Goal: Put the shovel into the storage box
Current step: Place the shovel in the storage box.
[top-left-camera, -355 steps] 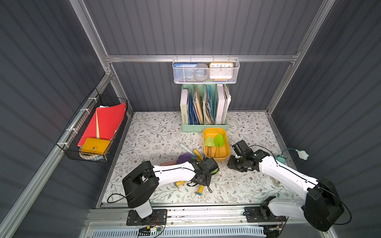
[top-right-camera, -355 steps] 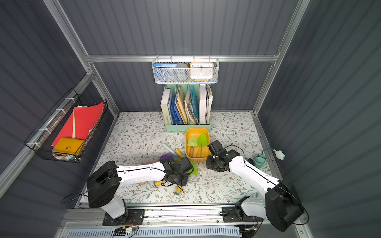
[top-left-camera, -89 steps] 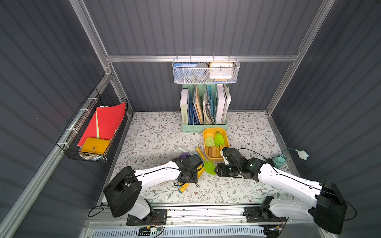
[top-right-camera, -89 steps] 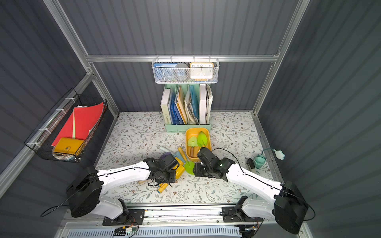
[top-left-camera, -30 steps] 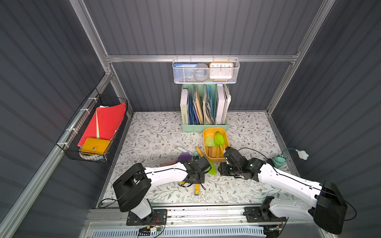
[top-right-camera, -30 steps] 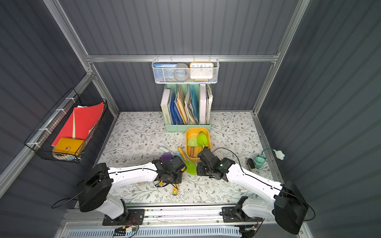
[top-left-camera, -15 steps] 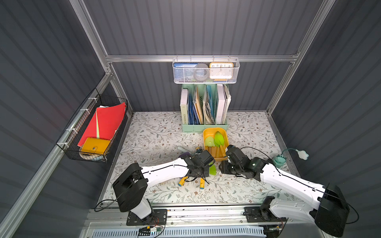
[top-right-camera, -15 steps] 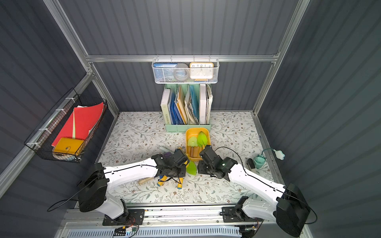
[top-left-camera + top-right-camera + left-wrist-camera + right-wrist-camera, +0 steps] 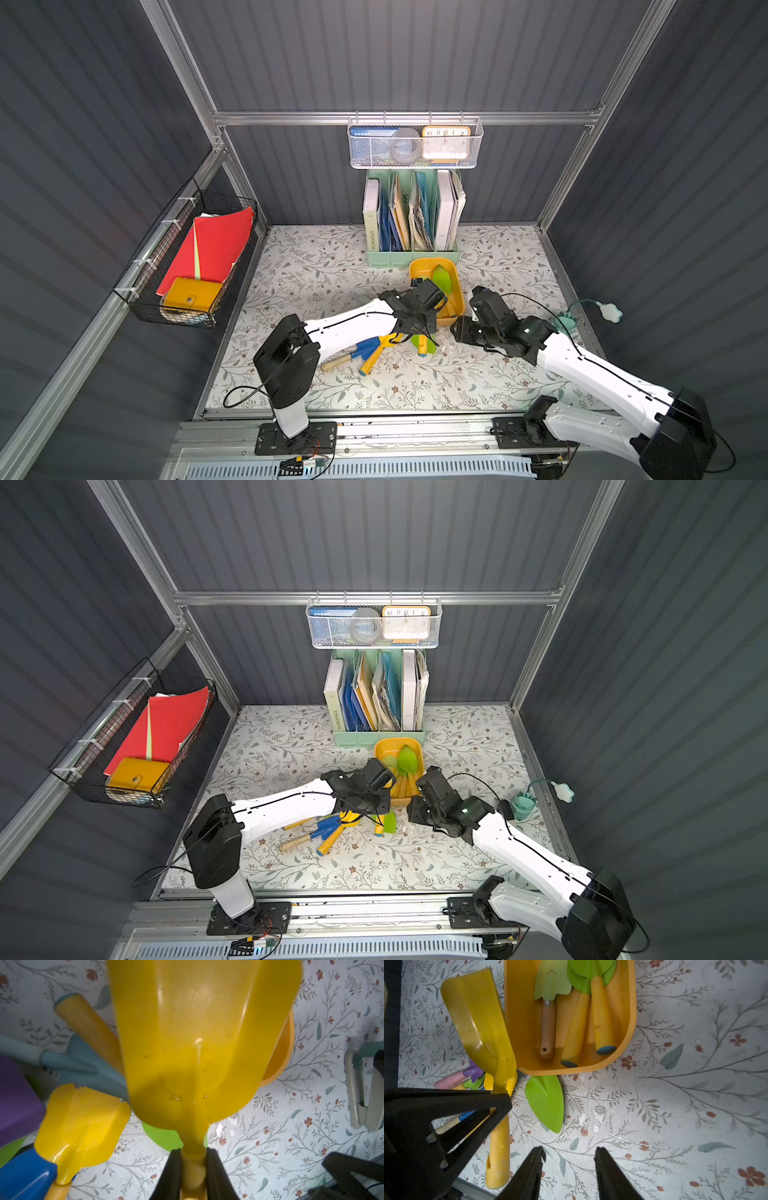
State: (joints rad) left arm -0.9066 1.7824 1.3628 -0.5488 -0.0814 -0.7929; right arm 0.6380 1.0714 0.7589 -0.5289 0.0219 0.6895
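**Yellow shovel's off the pile, nearly at the box**

The left end effector (image 9: pixel 192 1154) is clamped tight on the neck of the yellow shovel (image 9: pixel 197 1043). Compared with a second ago, it's come up off the toy pile and over to the storage box (image 9: pixel 519 1022). The blade hangs just beside the box's side wall, outside it and not over the inside yet. Three green-bladed shovels (image 9: pixel 577 1022) already lie in there. The right end effector (image 9: pixel 569 1155) is partly open with nothing in it, hovering over the counter (image 9: pixel 685 1095) near a loose green shovel (image 9: pixel 546 1103). Probably just a short sideways shift and a drop left — for this one anyway.
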